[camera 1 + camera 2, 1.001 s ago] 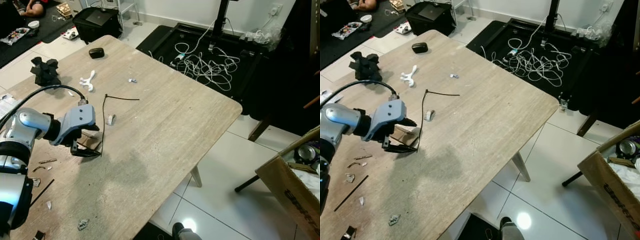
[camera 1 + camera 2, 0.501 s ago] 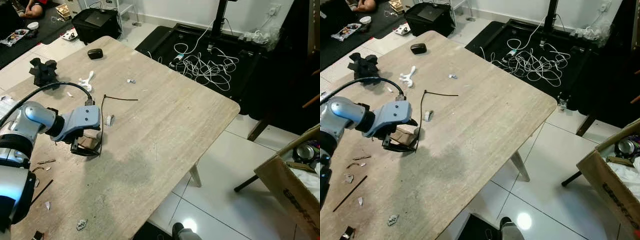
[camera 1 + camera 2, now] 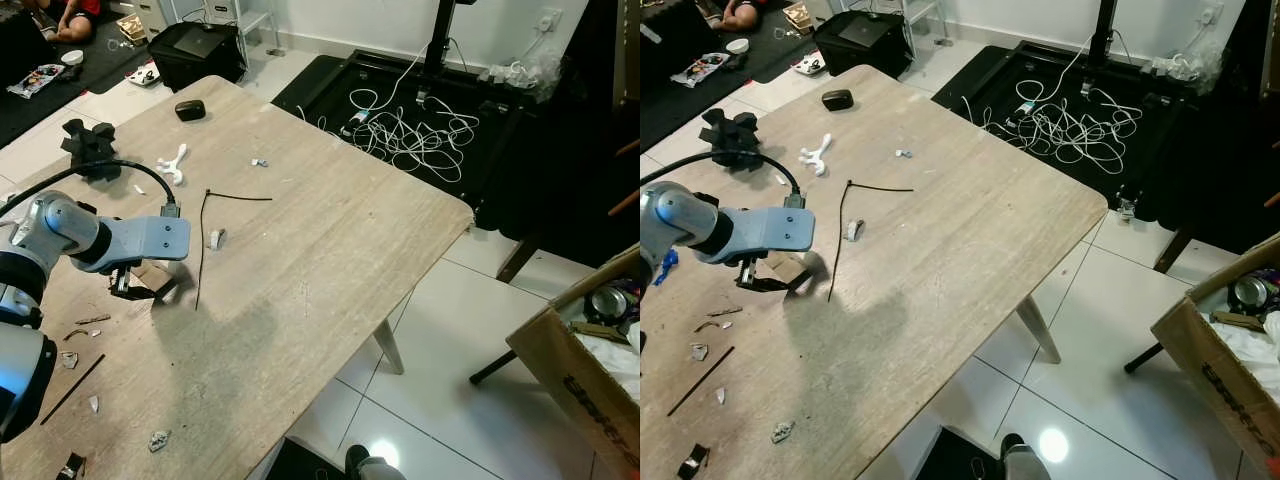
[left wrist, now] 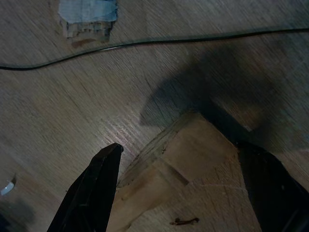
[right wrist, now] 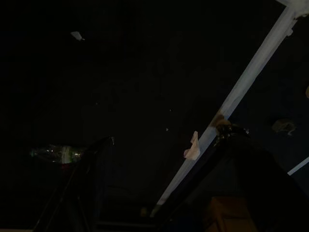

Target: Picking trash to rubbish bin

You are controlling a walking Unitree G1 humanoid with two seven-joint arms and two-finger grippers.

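Note:
A small brown cardboard scrap [image 3: 152, 276] lies on the wooden table [image 3: 320, 260] near its left side. My left gripper [image 3: 135, 290] points down at it, open, its black fingertips [image 4: 104, 166] on either side of the scrap [image 4: 193, 164] and just off the wood. A long black cable tie [image 3: 202, 240] and a small grey scrap [image 3: 215, 238] lie just right of the gripper. The open cardboard box [image 3: 580, 380] with trash in it stands on the floor at the far right. The right wrist view is very dark; my right gripper [image 5: 164, 140] hangs there with its fingers apart.
More scraps lie on the table: a white piece [image 3: 172, 163], a black crumpled lump [image 3: 88, 140], a black case [image 3: 188, 108], and bits near the front left [image 3: 158, 440]. A tangle of white cables [image 3: 410, 125] lies on a black mat beyond the table.
My left gripper has drawn back to the left and turned down over the cardboard scrap, now straddling it. The view has shifted slightly.

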